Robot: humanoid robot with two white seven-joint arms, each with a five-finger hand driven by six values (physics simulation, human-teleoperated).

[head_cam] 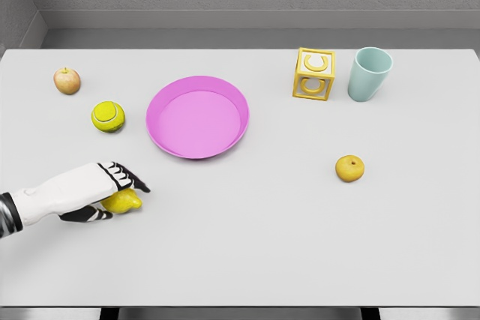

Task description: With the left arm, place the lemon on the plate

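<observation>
The left hand [101,191] reaches in from the lower left, forearm low and nearly level. Its fingers [129,179] are still open around the lemon [124,201].

White arm [52,194] (black-striped fingers [127,179]).

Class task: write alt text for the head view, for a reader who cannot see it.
A white robot left hand is open around a lemon on a white table, short of an empty pink plate. Elsewhere lie a tennis ball, apple, letter block, teal cup and yellow fruit.

Matt white table [262,245], smooth pink plastic-looking plate [238,103].
</observation>
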